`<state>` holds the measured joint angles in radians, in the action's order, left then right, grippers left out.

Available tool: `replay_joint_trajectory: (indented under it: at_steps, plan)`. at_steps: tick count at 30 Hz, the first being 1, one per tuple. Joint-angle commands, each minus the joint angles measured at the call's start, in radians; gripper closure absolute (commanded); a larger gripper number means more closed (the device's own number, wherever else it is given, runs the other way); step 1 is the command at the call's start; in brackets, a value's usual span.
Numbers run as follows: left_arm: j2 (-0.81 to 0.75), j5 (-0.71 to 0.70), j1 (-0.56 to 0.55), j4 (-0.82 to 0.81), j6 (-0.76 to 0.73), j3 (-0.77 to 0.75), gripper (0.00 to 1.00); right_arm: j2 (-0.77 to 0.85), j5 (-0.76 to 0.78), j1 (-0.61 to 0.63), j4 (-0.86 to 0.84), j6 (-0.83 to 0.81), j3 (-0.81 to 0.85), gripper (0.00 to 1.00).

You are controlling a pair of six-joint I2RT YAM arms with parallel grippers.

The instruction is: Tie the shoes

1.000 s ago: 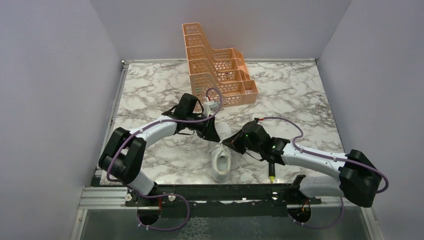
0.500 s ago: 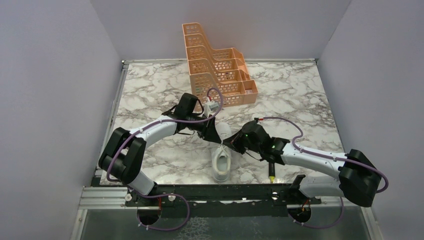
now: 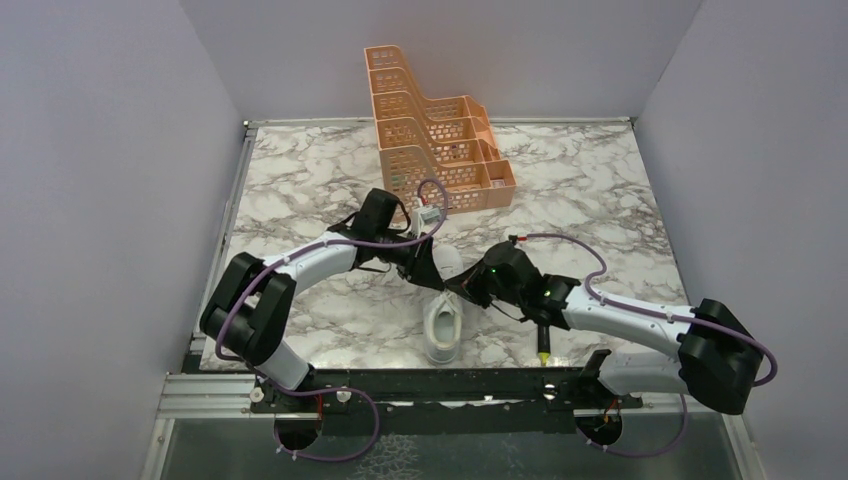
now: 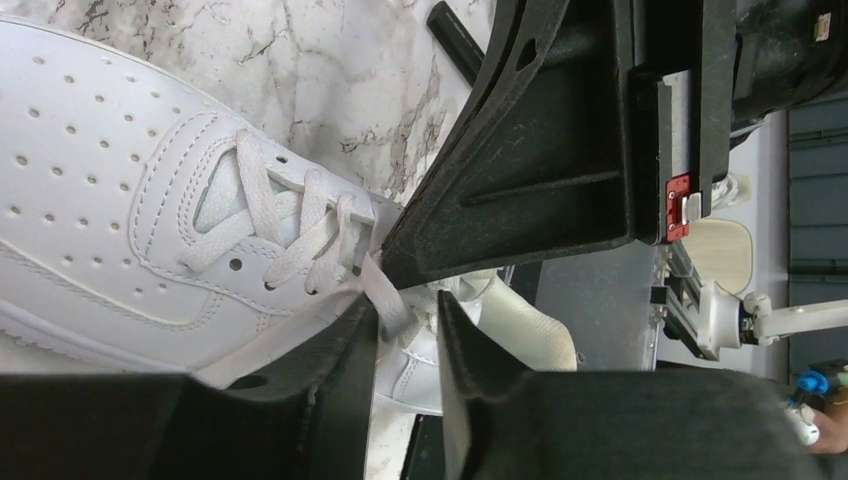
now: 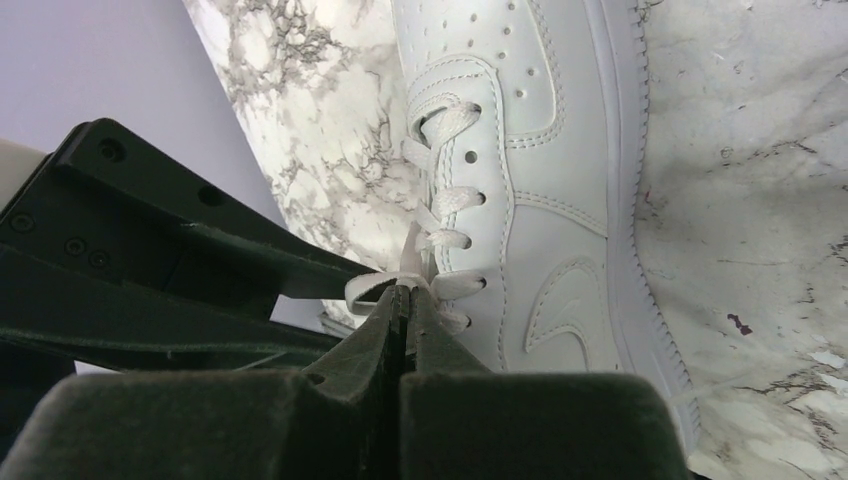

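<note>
The marble counter (image 3: 300, 180) carries an orange tiered rack (image 3: 430, 140) at the middle of its far edge; what its compartments hold is too small to tell. The white sneaker (image 3: 443, 330) lies near the middle of the near edge, toe toward the rack. The left gripper (image 4: 405, 315) stands partly parted around a strand of the laces (image 4: 270, 215). The right gripper (image 5: 402, 295) is clamped tight on a lace loop.

the shoe (image 3: 442, 325) lies on the table (image 3: 300, 190), before the rack (image 3: 430, 140).
</note>
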<state>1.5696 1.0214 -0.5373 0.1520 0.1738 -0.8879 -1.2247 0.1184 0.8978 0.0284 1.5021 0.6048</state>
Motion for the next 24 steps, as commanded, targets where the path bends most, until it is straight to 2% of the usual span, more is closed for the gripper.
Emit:
replay_joint_trajectory:
  at_steps: [1, 6, 10, 16, 19, 24]
  plan:
    - [-0.058, -0.005, -0.002, -0.006, 0.012, 0.021, 0.66, 0.013, 0.022, 0.004, 0.071, -0.051, 0.030, 0.99]
    - [-0.106, -0.060, 0.012, -0.002, 0.058, 0.022, 0.60, 0.020, -0.022, 0.004, 0.171, -0.294, 0.122, 0.99]
    - [-0.093, -0.049, 0.011, -0.037, 0.099, 0.020, 0.60, 0.057, -0.040, 0.004, 0.177, -0.453, 0.123, 0.99]
    - [-0.048, -0.047, 0.011, -0.022, 0.091, 0.000, 0.70, 0.082, -0.075, 0.004, 0.162, -0.508, 0.091, 0.99]
    - [-0.035, -0.057, 0.011, -0.019, 0.090, -0.009, 0.72, 0.082, -0.081, 0.004, 0.151, -0.538, 0.096, 0.99]
    - [-0.037, -0.081, 0.011, -0.017, 0.091, -0.019, 0.84, 0.077, -0.088, 0.004, 0.135, -0.543, 0.097, 0.99]
